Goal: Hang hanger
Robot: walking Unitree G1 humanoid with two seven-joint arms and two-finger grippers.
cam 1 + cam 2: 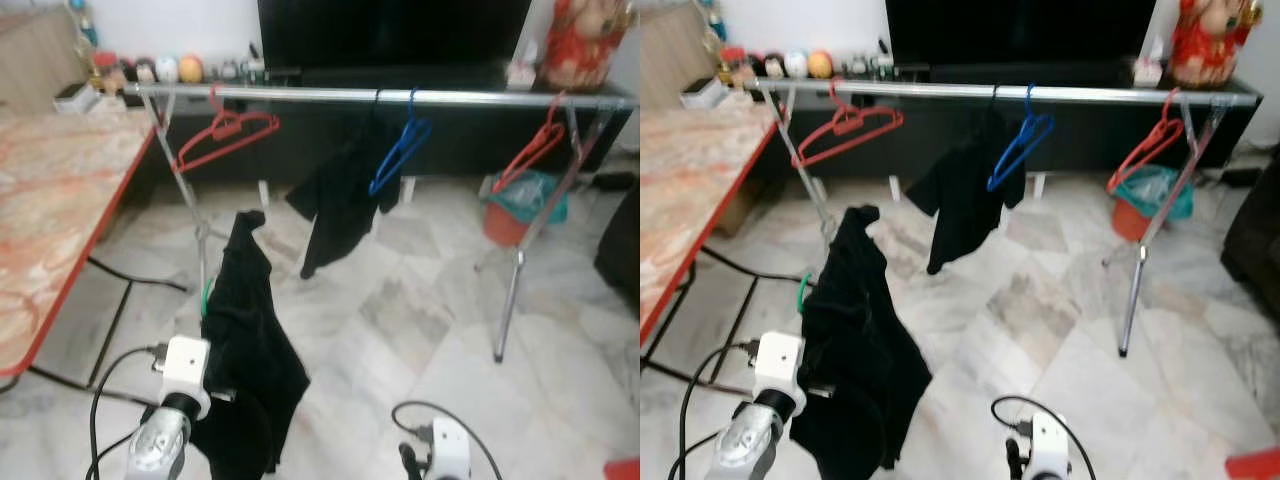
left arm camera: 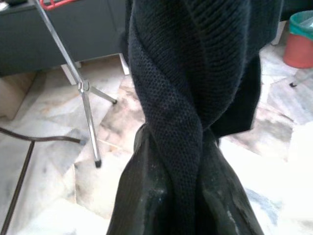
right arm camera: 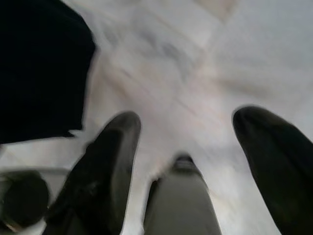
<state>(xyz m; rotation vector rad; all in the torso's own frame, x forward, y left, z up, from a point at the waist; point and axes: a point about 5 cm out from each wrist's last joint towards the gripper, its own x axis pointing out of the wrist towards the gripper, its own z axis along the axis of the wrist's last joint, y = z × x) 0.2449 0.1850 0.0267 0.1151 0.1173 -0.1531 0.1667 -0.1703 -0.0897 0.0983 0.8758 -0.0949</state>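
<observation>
Low on the left, the left gripper (image 2: 188, 196) clenches a black garment (image 1: 245, 340), seemingly on a green hanger (image 1: 207, 296); the right gripper (image 3: 195, 161) hangs spread apart below the rail (image 1: 400, 96).

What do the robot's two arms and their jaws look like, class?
The left arm is silver metal with a white boxy wrist block and a looping black cable. The right arm also ends in a white wrist block with a curled black cable. The right gripper has two long, rounded black fingers.

Silver arms w/ white wrist blocks, black cables, black-fingered right tool (image 3: 183, 161).
</observation>
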